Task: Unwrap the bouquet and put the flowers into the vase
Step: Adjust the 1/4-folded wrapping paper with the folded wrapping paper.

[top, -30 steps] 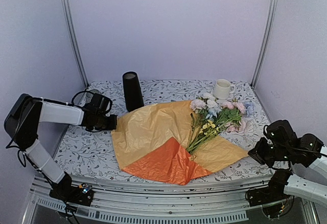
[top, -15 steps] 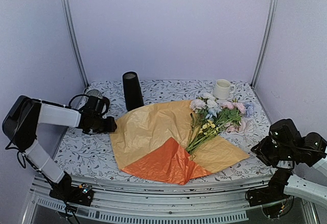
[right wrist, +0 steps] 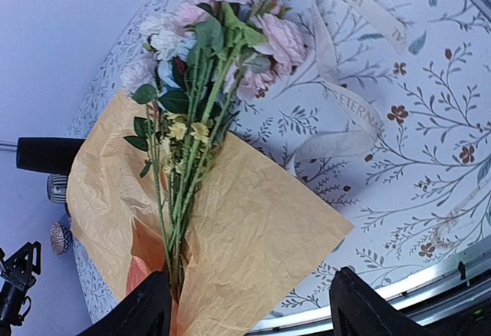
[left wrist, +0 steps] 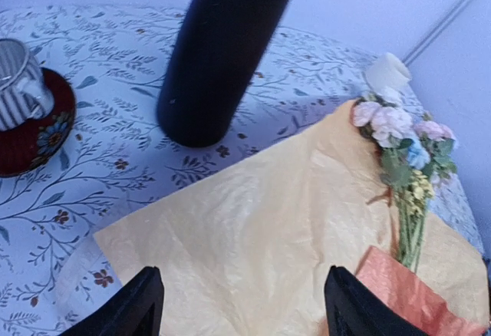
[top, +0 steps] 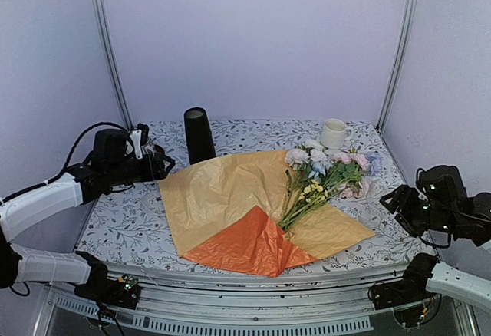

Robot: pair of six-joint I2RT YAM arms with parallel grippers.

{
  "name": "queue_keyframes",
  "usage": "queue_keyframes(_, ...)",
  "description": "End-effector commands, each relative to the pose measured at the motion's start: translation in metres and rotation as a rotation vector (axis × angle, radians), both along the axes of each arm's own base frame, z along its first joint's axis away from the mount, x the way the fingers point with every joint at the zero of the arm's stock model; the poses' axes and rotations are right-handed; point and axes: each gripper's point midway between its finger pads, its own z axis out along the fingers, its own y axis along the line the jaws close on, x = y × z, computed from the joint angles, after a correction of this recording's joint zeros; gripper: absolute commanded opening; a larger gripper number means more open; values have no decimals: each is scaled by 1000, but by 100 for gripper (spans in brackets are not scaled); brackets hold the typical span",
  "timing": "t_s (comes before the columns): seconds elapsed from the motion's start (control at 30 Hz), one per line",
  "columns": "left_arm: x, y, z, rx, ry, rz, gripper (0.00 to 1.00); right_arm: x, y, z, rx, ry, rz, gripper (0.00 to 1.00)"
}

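Note:
The bouquet's paper (top: 222, 194) lies spread flat on the table, tan side up, with an orange flap (top: 253, 245) folded over at the front. The flowers (top: 322, 173) lie across its right part, blooms toward the back right, stems pointing at the orange flap. A whitish ribbon (right wrist: 341, 83) lies loose beside the blooms. The black vase (top: 199, 136) stands upright behind the paper's left corner. My left gripper (top: 162, 166) hovers open just left of the paper (left wrist: 253, 228), nothing between its fingers. My right gripper (top: 393, 199) is open past the paper's right corner (right wrist: 307, 228), also empty.
A white mug (top: 334, 133) stands at the back right. A striped cup on a red saucer (left wrist: 27, 102) sits left of the vase (left wrist: 219, 52). Metal posts (top: 107, 44) and lilac walls close the table in. The table's front rail (right wrist: 399, 305) runs under the right gripper.
Both grippers have opened and let go of the paper's edges. The left arm has drawn back and up to the left; the right arm has pulled away to the right.

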Motion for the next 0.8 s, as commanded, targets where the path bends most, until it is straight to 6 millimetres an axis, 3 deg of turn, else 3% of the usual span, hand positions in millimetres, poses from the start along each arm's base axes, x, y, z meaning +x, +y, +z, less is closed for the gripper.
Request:
queue_keyframes(0.0, -34, -40, 18, -81, -9, -205, 73, 13, 1, 39, -30, -162, 51, 73)
queue_keyframes(0.2, -76, -96, 23, -127, -38, -449, 71, 23, 37, 62, -31, -305, 267, 73)
queue_keyframes(0.37, -95, -125, 13, -119, -37, -549, 70, 22, 95, 74, 33, -424, 576, 71)
queue_keyframes(0.5, -105, -147, 3, -100, -15, -608, 70, 29, 127, 50, 54, -382, 703, 62)
queue_keyframes(0.57, -106, -156, -4, -74, -3, -615, 69, 32, 142, 29, 67, -337, 756, 56)
queue_keyframes(0.77, -93, -178, -26, -11, 47, -596, 69, 36, 176, -28, 152, -226, 857, 39)
